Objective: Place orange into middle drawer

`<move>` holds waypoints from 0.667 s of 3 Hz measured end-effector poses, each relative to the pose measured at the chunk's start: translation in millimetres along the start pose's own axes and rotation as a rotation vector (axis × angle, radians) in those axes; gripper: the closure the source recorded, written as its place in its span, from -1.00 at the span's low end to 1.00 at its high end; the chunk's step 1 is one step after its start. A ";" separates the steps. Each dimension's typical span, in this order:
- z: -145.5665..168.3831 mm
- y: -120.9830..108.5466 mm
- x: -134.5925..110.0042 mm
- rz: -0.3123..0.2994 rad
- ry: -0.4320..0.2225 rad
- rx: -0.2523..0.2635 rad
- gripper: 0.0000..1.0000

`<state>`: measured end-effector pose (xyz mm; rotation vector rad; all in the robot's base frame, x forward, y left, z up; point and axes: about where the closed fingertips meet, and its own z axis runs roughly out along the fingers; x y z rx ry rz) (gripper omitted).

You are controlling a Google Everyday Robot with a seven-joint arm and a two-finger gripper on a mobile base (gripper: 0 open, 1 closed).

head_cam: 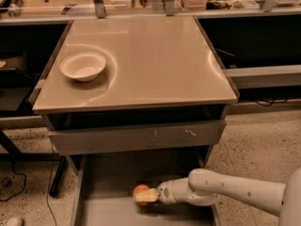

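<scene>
Trouble can come from letting go too fast. Your gripper [144, 196] is low inside the middle drawer [108, 208], and its jaws are letting go of the orange [138, 189], which sits right at their tips. The orange is round, so it may roll away from the jaws on the flat floor. The upper drawer [136, 138] hangs above the jaws, so lifting straight up could bump it.

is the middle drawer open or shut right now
Open: the middle drawer is pulled out, its flat floor exposed, and the gripper sits inside it beside the orange.
</scene>
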<state>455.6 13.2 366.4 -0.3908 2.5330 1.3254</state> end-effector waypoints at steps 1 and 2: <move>0.2 0.1 0.1 0.000 0.000 0.000 -1.00; 0.2 0.1 0.1 0.000 0.000 0.000 -1.00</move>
